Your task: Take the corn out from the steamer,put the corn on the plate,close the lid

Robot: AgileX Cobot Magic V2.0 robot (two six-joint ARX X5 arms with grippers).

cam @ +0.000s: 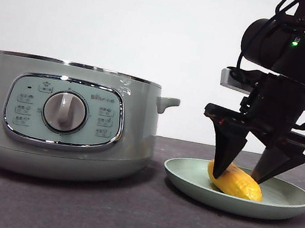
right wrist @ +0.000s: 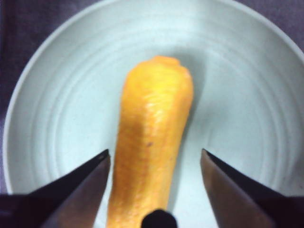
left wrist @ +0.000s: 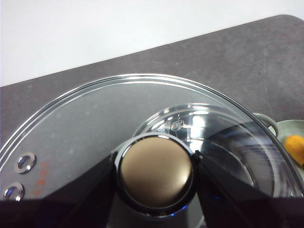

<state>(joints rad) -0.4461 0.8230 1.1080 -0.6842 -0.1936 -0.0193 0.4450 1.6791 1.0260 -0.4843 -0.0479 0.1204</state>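
Dark grey matting with a faint speckle covers the table (cam: 123,215), and a plain white wall (cam: 172,35) closes the scene behind it; a pale wall fitting is partly seen at the top of the front view, just beside the raised lid.

The steamer (cam: 63,119) is set on the near left of the table: a wide, round, pale sage-green pot with a chrome rim, small side handles and a chrome-framed panel around a silver dial. It is uncovered. The lid (left wrist: 95,123), domed clear glass with a chrome rim, is held in the air above the pot, and only its edge is caught at the top left corner of the front view. Its knob (left wrist: 156,172) is clamped between the jaws of the left gripper (left wrist: 156,175), one black jaw pressed to either side; through the glass the pot's shiny inside is seen below.

The plate (cam: 291,200), shallow and pale green with a darker underside, is placed on the matting just beside the steamer, apart from it. The corn (right wrist: 152,142) is laid on the plate, close to its middle: a short yellow-orange cob piece with a rounded, tapered end and fine rows of kernels. The right gripper (right wrist: 154,156) is lowered over it, with its jaws spread apart, one on each side of the cob; a clear gap is seen between just one jaw and the corn.
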